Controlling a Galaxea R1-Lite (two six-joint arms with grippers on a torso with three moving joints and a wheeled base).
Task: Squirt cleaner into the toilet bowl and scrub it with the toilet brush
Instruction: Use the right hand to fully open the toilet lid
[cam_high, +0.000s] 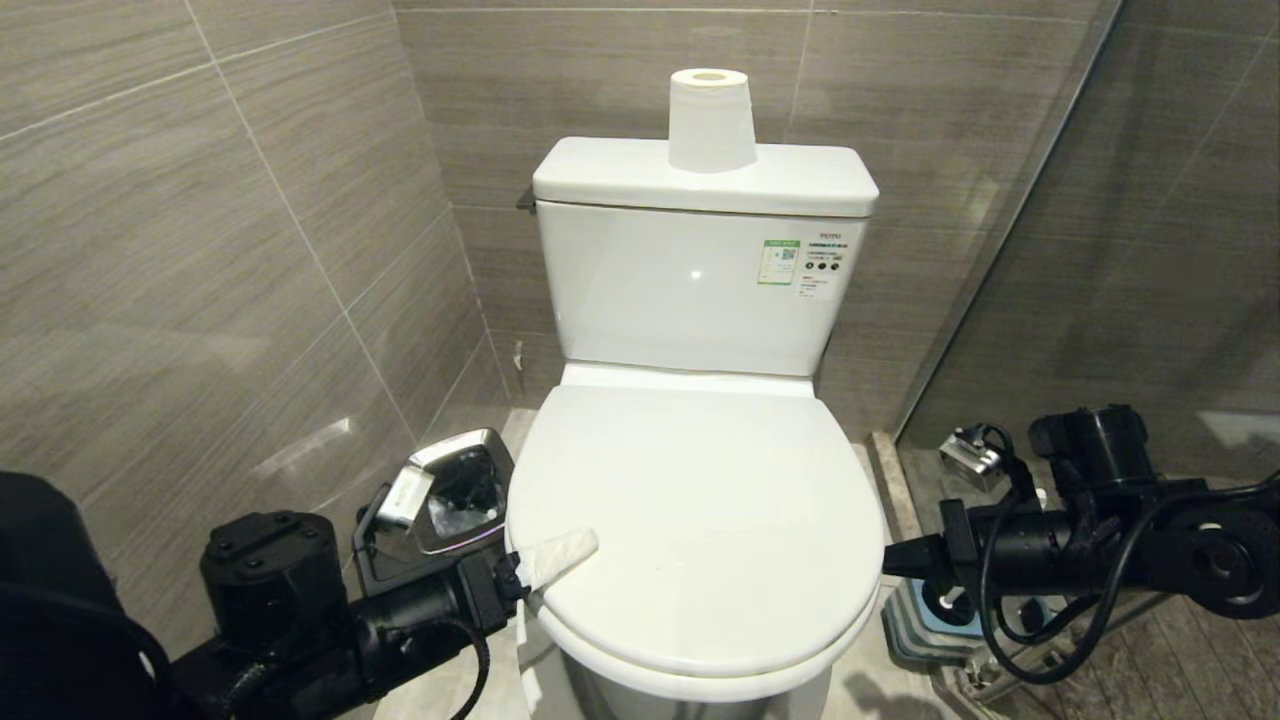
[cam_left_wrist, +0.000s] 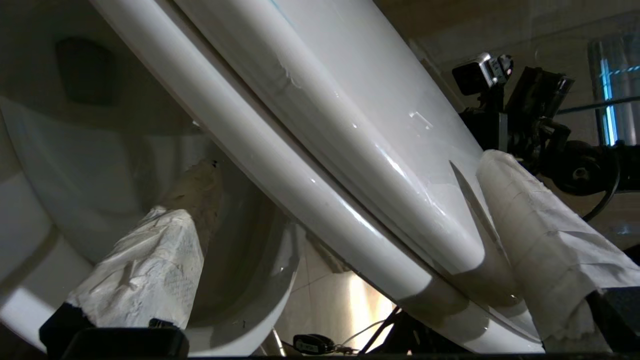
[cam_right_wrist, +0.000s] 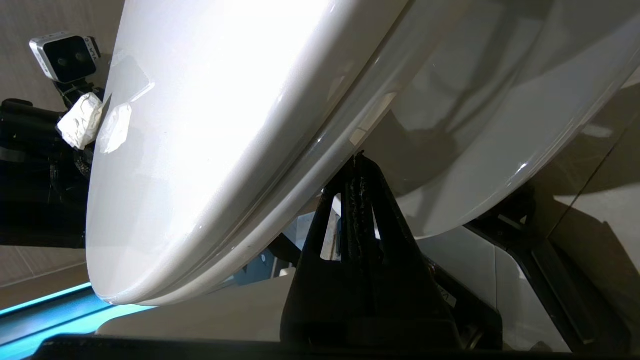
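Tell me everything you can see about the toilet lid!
The toilet lid is white, smooth and shiny, like hard plastic, with a rounded oval shape. In the head view it looks down over the seat, covering the bowl, and it joins on below the tank. The left gripper, its fingers wrapped in white paper, sits open at the lid's front left edge, one finger above it and one below. The right gripper, shut, pokes its tip under the lid's right edge.

The left gripper (cam_left_wrist: 345, 240) stands with jaws wide, its paper-wrapped fingers (cam_left_wrist: 145, 270) straddling the edge of the closed lid (cam_left_wrist: 380, 115) and seat (cam_left_wrist: 260, 145), one finger below beside the toilet bowl (cam_left_wrist: 65, 165).
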